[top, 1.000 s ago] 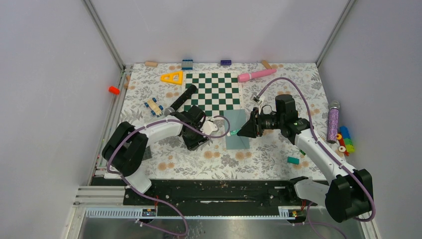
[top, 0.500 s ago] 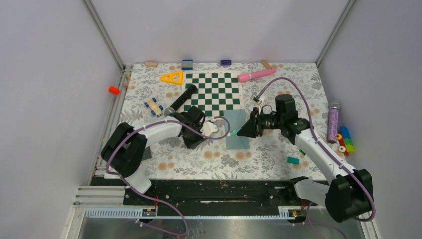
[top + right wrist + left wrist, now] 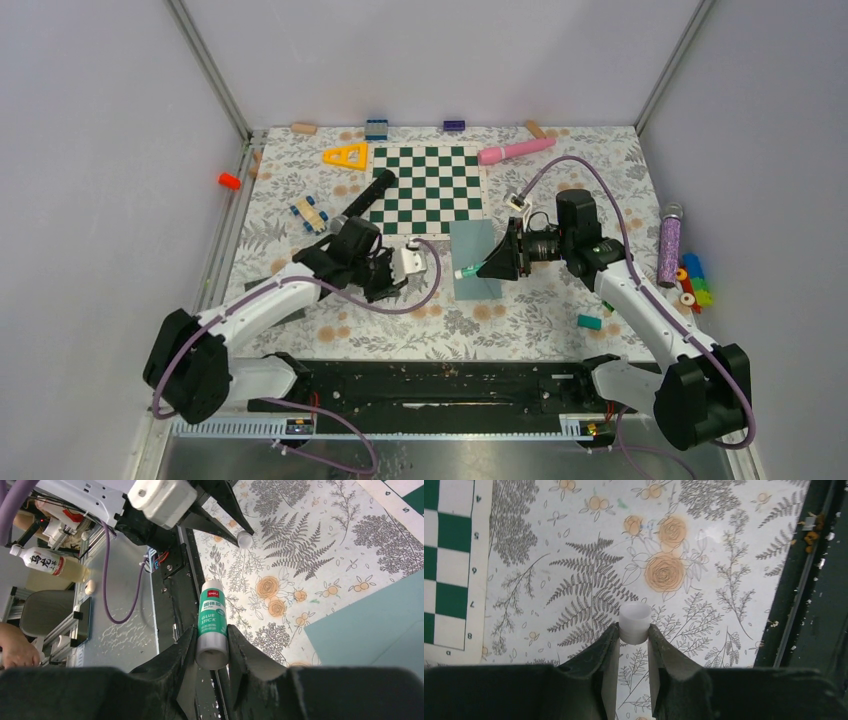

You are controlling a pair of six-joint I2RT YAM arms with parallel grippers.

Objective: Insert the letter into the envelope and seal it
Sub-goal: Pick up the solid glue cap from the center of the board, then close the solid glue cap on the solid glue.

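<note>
My black right fingers pinch a green-and-white glue stick, my left fingers a plain white cap. The envelope is teal; the board at twelve o'clock green-white checked; the tablecloth grey-and-orange floral.

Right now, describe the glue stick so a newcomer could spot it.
Start at the green-white chessboard; just nearer the arms lies the teal envelope. Over its left edge the right gripper clamps the glue stick: a green-and-white tube labelled GLUE STICK.

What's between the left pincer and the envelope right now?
Only bare floral tablecloth, as the right wrist view shows, between the left pincer, shut on a white cap, and the envelope.
</note>
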